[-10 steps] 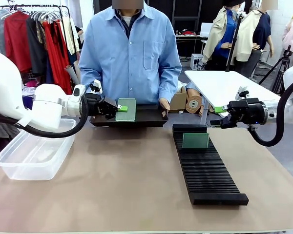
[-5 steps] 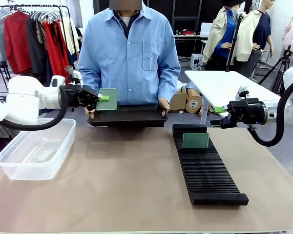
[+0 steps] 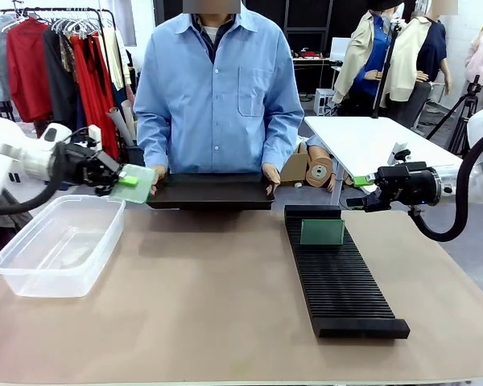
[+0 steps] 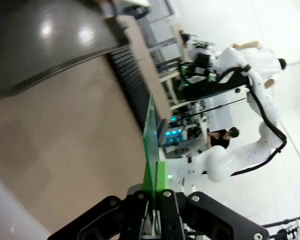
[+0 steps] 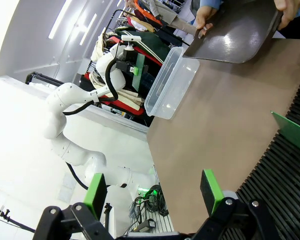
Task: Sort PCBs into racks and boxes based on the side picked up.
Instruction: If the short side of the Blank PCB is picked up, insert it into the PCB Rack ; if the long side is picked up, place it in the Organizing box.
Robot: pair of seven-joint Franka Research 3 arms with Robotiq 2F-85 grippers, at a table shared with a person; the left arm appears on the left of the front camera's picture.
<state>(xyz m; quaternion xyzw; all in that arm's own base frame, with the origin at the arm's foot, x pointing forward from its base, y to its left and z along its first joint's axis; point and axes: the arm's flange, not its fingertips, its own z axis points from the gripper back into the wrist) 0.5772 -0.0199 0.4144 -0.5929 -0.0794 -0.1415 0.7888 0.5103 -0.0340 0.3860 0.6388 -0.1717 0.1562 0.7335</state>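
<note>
The left gripper was clamped on one edge of a PCB, holding it in the air above the far right corner of the clear box, its lighter green face turned toward the front camera. In the left wrist view the same PCB stood edge-on between the closed fingers. To complete this step well, the board would probably best be carried further over the middle of the box, lowered inside the rim, and let go only once low, so that it neither catches the wall nor drops hard. The left arm reached in level from the robot's left, wrist roughly horizontal. The right gripper hung with its jaws spread and nothing between them, beyond the far end of the rack, in which a second PCB stood upright in a slot. The person's hands held a shallow black tray at the table's far edge.
</note>
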